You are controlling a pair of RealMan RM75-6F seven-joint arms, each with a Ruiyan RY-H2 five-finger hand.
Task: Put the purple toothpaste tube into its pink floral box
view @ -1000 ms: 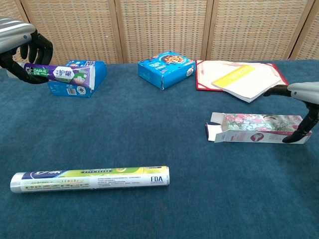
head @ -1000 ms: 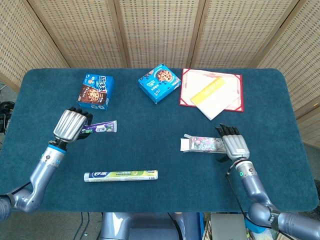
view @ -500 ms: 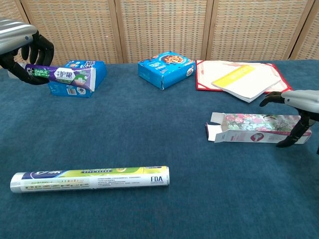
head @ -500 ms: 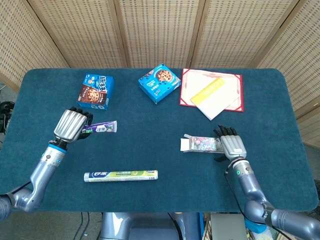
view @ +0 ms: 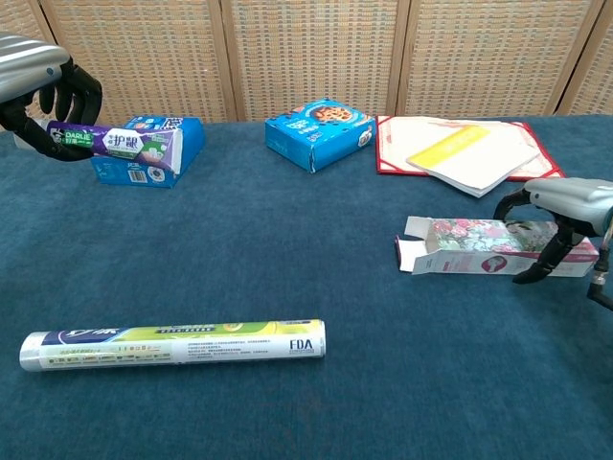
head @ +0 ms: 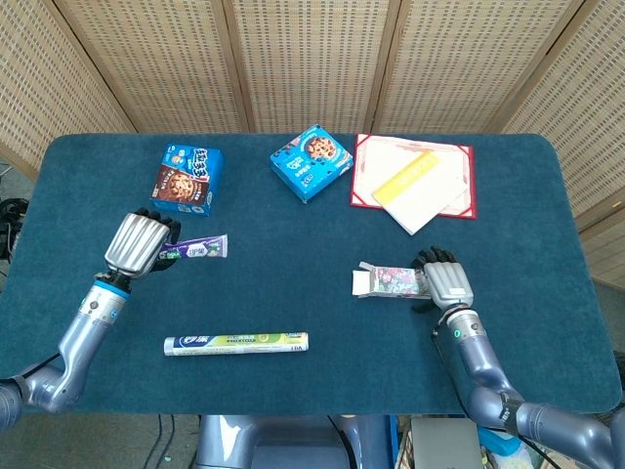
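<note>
Gripping the purple toothpaste tube (head: 198, 249) by its capped end, the left hand (head: 140, 244) sits at the middle left of the head view, fingers curled around the tube so that its tail end points toward the frame's centre. In the chest view the same tube (view: 110, 143) appears at the upper left, raised above the table (head: 322, 322) in front of a blue cookie box (view: 153, 158).

Right of centre in the head view, the pink floral box (head: 391, 281) lies flat on the blue table, its open flaps facing left. The right hand (head: 444, 280) arches over the box's right end, fingers draped down on both sides; from the chest view the fingertips (view: 533, 273) seem to touch the box wall, though whether they truly clamp it is hard to tell.

At the lower left of the head view a long green-and-white tube (head: 236, 343) lies on the table. Along the top edge sit a second blue cookie box (head: 312, 162) and, to its right, a red folder (head: 414, 181) carrying papers with a yellow strip.
</note>
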